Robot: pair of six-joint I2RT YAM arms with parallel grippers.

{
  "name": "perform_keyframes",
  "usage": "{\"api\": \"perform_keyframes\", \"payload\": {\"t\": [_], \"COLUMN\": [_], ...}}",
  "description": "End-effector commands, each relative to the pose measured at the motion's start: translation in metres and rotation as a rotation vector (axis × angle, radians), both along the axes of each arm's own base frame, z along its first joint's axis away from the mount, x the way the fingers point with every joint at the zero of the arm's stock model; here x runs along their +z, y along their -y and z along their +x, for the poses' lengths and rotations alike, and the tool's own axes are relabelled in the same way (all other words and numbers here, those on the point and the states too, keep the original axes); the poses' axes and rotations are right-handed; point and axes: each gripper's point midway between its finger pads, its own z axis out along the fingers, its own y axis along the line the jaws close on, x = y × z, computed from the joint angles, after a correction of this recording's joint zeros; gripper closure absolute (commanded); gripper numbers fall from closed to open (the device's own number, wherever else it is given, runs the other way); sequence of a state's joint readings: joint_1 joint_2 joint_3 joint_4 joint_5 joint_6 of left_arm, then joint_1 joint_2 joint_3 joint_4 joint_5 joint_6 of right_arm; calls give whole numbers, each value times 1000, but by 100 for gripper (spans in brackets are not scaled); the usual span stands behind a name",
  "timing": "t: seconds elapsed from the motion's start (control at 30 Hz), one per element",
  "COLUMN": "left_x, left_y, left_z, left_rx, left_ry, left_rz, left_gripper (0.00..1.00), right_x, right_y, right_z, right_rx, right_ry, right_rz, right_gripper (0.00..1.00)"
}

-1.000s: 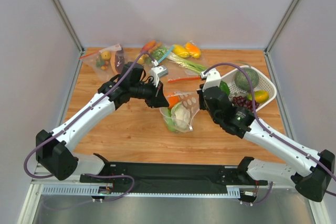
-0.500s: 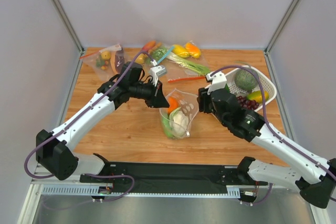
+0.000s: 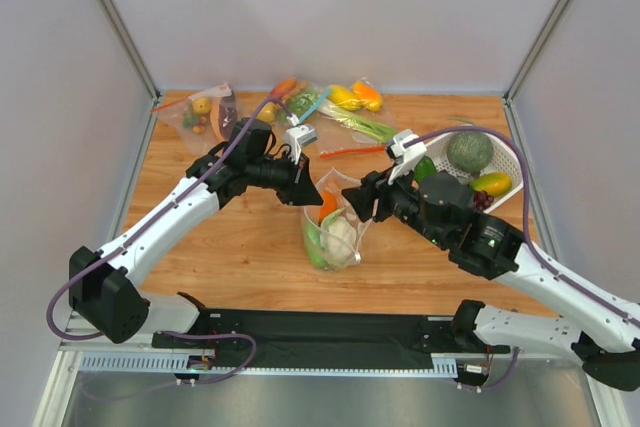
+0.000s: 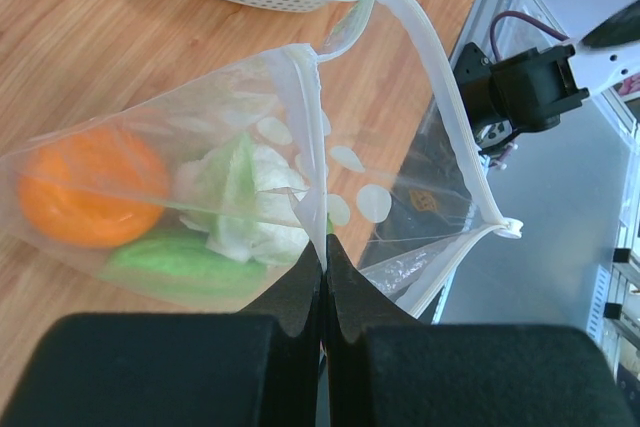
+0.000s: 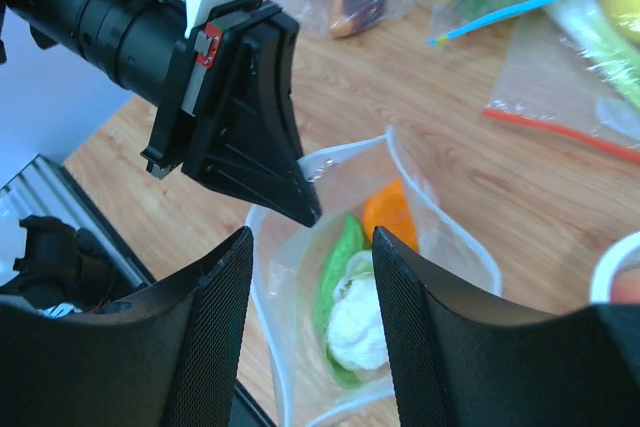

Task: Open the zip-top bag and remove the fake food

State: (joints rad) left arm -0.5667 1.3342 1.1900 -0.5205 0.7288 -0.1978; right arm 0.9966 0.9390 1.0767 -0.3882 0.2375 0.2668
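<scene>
Jaws of the left gripper point(image 4: 322, 265) are clamped on one lip of the zip-top bag point(image 4: 400, 202), propping its mouth open mid-counter point(image 3: 250, 267) so the right gripper point(image 5: 312, 239), jaws apart and empty above, can reach the fake food point(image 5: 356, 302) inside

Bright, even light falls from above, and soft, faint shadows lie on the table point(image 3: 250, 257) beside the zip-top bag point(image 3: 335, 222). Its plastic glints. At its rim, the left claw point(image 4: 322, 252) is in focus.
</scene>
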Motion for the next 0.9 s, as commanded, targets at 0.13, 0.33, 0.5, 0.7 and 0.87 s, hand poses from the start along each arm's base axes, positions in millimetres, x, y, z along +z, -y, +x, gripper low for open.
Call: {"api": "perform_keyframes", "payload": {"t": [0.13,0.33,0.5,0.7,0.87], "left_x": [5,4,3,-1,-8], "left_y": [3,4,4,4,5], "left_z": [0,0,0,3,4], "left_rx": [-10,-12,-10,0,9], "left_ry": [-4,-10,-14,-17,-34], "left_rz": [-30,-28,-28,-22,-9], "left_gripper": [100,100,100,100,100], "right_x": [-32,-59,-88,-124,-147], "right_y": [-50,-48,-42,-31,-28], "right_z": [6,17,19,19,18], "right_rx": [79,11,-38,-91,-107], "right_ry": [-117,-160,-210,-260,-299], "right_rz": [7,-19,-71,-138,-172], "right_gripper": [48,49,50,50,50]}}
